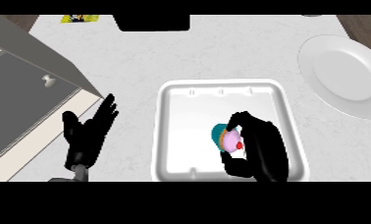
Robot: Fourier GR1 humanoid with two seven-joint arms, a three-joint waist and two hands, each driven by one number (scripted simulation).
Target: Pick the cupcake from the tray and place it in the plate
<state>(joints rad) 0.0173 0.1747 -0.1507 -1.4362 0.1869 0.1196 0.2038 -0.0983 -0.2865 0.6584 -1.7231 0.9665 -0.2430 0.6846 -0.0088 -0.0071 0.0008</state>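
One cupcake (226,138) is seen inside the white tray (181,134), near its middle, and it is gripped by the right hand (257,144), whose black fingers and thumb are curled round it. Pink frosting, a teal wrapper and a small red dot (perhaps a cherry) are shown. The tray is rectangular with rounded corners and a raised, smooth rim. A round, glossy white plate (340,75) is set on the pale, faintly marbled counter (217,46), up and to the right, apart from the tray. The left hand (87,129) is held open at the lower left, fingers up. A yellow label (80,19) is glimpsed near the top, its writing unreadable.
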